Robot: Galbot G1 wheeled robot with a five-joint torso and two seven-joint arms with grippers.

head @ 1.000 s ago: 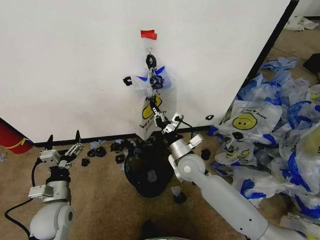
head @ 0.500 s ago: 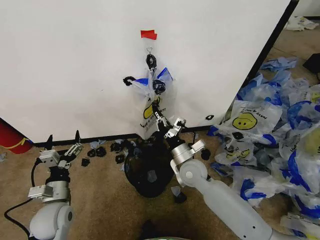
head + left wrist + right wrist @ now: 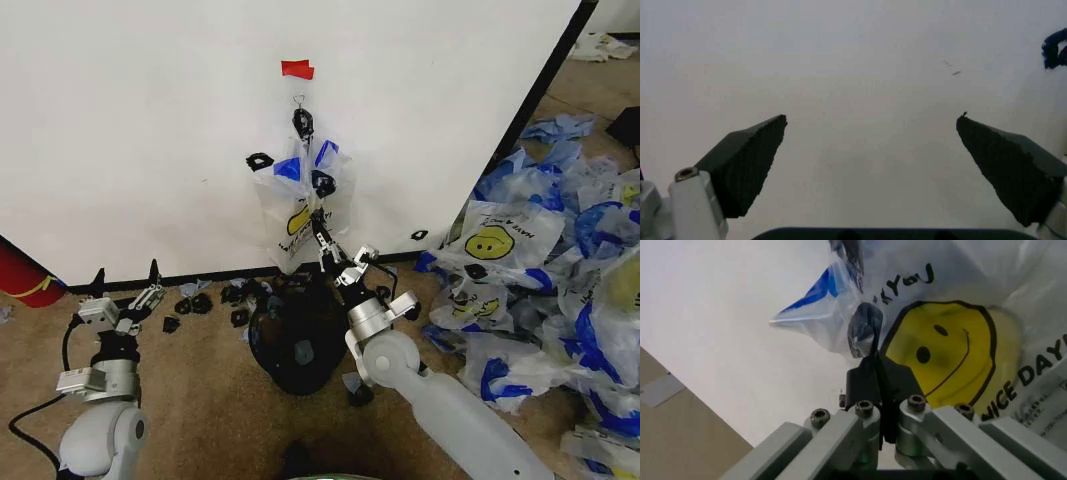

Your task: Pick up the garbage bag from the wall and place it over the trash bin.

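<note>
head view puts the garbage bag (image 3: 302,205) hanging on the wall (image 3: 150,130), its blue handles gathered up at the small hook (image 3: 298,99) under the red tape strip (image 3: 297,69), directly above the trash bin (image 3: 296,335) on the floor. the right claw (image 3: 322,238) reaches up into the bag's lower front, and the right wrist view shows its black fingers (image 3: 870,385) pressed together with a dark pinch of plastic film caught at the tips, just beside the yellow smiley face (image 3: 953,352). the left claw (image 3: 127,282) waits low beside the wall, well apart from the bag, its fingers spread wide on nothing.

the risk, as i judge it, lies in the thin film: a pull straight out or down while the handles sit on the hook could stretch or tear the bag, or the small pinch could slip free. a lift that fails to clear the hook would leave it caught. loose scraps (image 3: 200,300) around the bin could also snag the bag.

the bag's long axis runs vertical, handles at the top, closed bottom pointing down toward the bin, printed face outward from the wall.
</note>
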